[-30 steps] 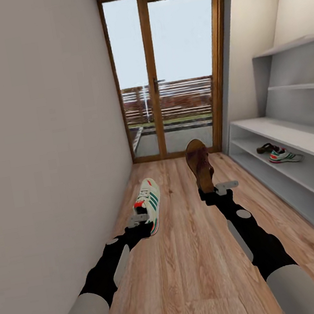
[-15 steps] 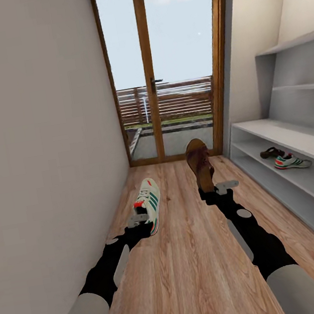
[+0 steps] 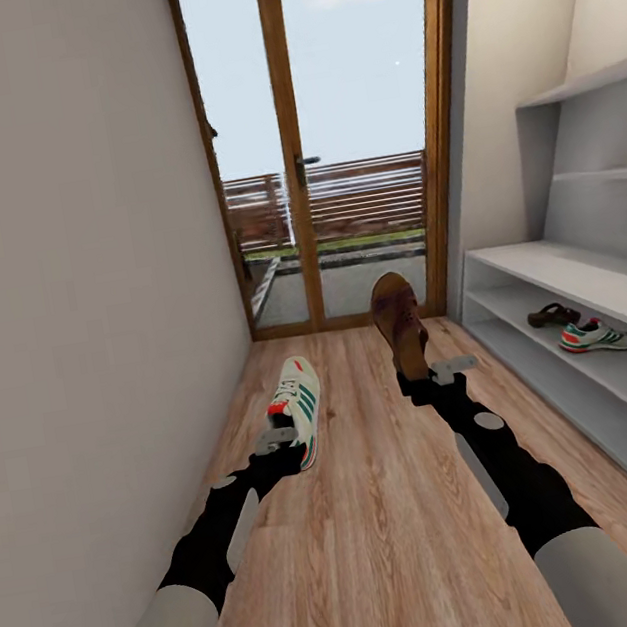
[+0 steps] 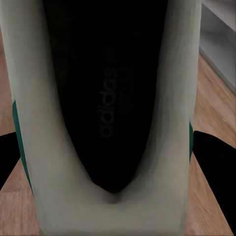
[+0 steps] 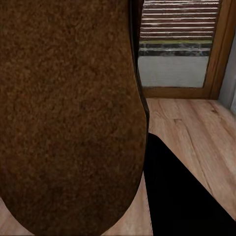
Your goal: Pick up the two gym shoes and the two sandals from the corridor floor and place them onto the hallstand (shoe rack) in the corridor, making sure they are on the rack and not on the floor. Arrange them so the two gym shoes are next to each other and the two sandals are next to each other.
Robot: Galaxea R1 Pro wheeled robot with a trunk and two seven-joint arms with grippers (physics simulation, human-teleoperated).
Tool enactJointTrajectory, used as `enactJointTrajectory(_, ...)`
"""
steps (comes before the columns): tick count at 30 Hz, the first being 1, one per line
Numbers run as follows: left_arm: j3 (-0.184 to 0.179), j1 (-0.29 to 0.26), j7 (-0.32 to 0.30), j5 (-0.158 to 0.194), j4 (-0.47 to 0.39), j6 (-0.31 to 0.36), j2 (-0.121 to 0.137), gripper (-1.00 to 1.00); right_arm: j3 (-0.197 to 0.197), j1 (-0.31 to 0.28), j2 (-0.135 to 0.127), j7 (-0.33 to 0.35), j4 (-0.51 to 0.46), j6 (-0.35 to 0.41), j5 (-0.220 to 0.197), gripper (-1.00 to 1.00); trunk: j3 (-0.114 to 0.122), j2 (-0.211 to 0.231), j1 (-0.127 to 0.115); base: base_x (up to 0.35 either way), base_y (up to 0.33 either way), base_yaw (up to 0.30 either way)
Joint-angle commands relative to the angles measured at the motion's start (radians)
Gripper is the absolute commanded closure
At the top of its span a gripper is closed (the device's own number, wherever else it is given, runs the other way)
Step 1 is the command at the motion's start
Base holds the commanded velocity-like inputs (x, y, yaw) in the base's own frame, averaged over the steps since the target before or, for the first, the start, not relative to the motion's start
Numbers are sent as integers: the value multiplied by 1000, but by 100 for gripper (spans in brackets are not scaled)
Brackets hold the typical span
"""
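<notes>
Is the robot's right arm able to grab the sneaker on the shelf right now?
Probably not. The right gripper is already shut on a sandal, and the gym shoe sits well off to the side on the hallstand.

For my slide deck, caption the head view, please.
Left gripper carries a white green-striped sneaker, right gripper a brown leather sandal, beside the light-grey shoe rack.
</notes>
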Motion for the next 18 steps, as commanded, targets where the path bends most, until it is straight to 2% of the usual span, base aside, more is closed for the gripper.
enactJointTrajectory(1, 0, 0, 0, 11, -1, 7, 0, 100, 0, 0, -1, 0, -3, 24, -9, 100, -1, 0, 0, 346, -125, 0)
enactJointTrajectory(6, -1, 0, 0, 12, -1, 7, 0, 100, -2, 0, -1, 0, -3, 111, -9, 100, -1, 0, 0, 346, -125, 0)
enactJointTrajectory(18, -3, 0, -1, 13, -1, 7, -1, 100, 3, 0, -1, 1, -4, 120, -6, 100, -1, 0, 0, 346, -125, 0)
